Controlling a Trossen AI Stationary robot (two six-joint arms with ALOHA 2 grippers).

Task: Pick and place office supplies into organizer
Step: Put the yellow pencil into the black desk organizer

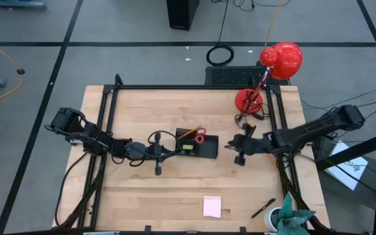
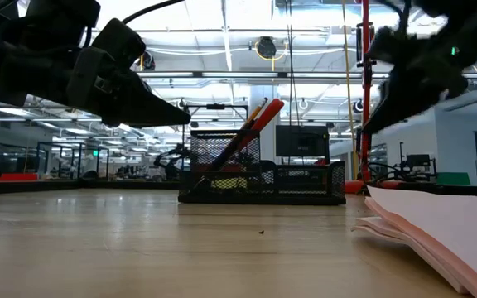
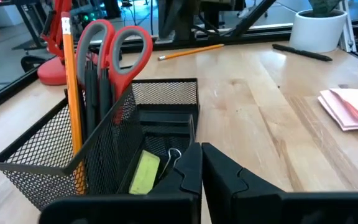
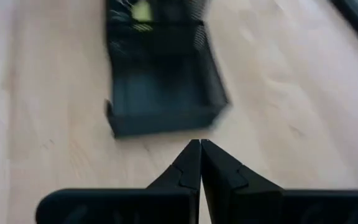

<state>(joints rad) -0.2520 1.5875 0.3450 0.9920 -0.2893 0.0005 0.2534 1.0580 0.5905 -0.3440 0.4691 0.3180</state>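
Note:
The black mesh organizer (image 1: 204,149) stands mid-table. Its tall section holds red-handled scissors (image 3: 122,53), an orange pencil (image 3: 71,87) and dark pens (image 3: 95,84), all standing upright. A yellow item (image 3: 144,172) and a binder clip (image 3: 173,159) lie in a low compartment. My left gripper (image 3: 201,149) is shut, hovering just off the organizer's left end. My right gripper (image 4: 200,144) is shut above the table to the organizer's right. A pink sticky-note pad (image 1: 212,205), a dark pen (image 1: 263,208) and a pencil (image 3: 191,51) lie on the table.
A red desk lamp (image 1: 276,65) stands at the far right corner. A white pot with a plant (image 1: 289,220) sits at the near right edge beside the pen. A black frame (image 1: 109,111) runs along the table's sides.

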